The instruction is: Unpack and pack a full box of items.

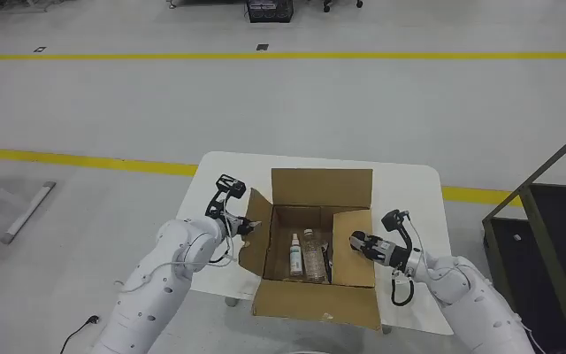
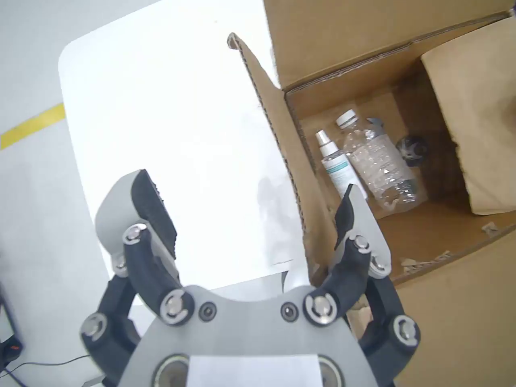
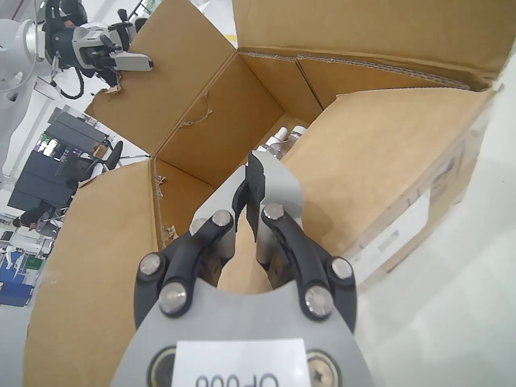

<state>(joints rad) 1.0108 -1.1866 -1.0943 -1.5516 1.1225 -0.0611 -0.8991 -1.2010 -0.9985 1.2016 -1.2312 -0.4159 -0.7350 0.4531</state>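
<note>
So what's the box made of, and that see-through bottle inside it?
The box looks like brown cardboard with a dull finish. Its cut edges show a wavy layer inside. The see-through bottle looks like thin clear plastic, shiny and crinkled. Its white cap is probably plastic too.

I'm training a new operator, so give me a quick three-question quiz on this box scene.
1. True or false: the left gripper is shut on the cardboard box's left flap.
2. What lies beside the spray bottle inside the box? A) clear plastic bottle B) mug C) banana
3. Fill in: the right gripper is over the box's ___ flap.
Key: 1 false, it is open, astride that flap; 2 A; 3 right, meaning the right flap.
</note>
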